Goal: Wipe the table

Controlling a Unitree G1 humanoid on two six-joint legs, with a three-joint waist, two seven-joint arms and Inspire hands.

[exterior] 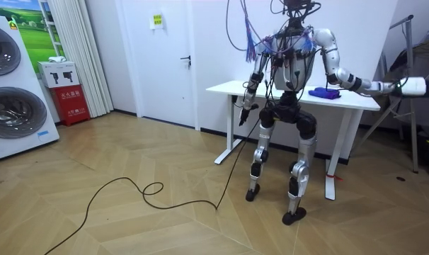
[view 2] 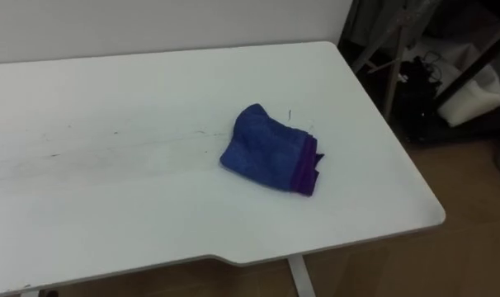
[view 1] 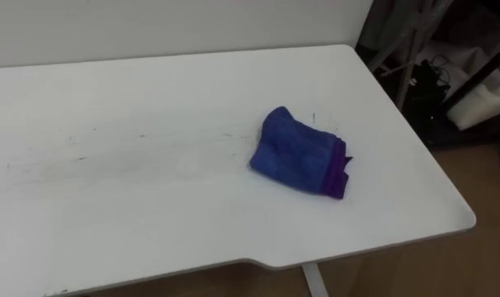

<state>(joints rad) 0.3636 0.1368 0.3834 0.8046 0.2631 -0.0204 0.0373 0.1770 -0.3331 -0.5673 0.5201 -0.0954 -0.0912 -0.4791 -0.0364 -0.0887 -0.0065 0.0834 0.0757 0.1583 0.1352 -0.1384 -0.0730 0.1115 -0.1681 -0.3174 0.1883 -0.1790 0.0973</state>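
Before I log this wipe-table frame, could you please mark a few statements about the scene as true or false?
1. The blue cloth lies on the white table with no hand on it. True.
2. The cloth is spread out flat. False: it is bunched into a crumpled heap, with a purple edge showing.
3. Faint dark marks show on the tabletop to the left of the cloth. True.
4. The robot's right hand rests on the cloth. False: in the room view, that arm is stretched out sideways past the table's end.
5. The left hand is pressed on the tabletop. False: it hangs below the table's edge, at the robot's side.
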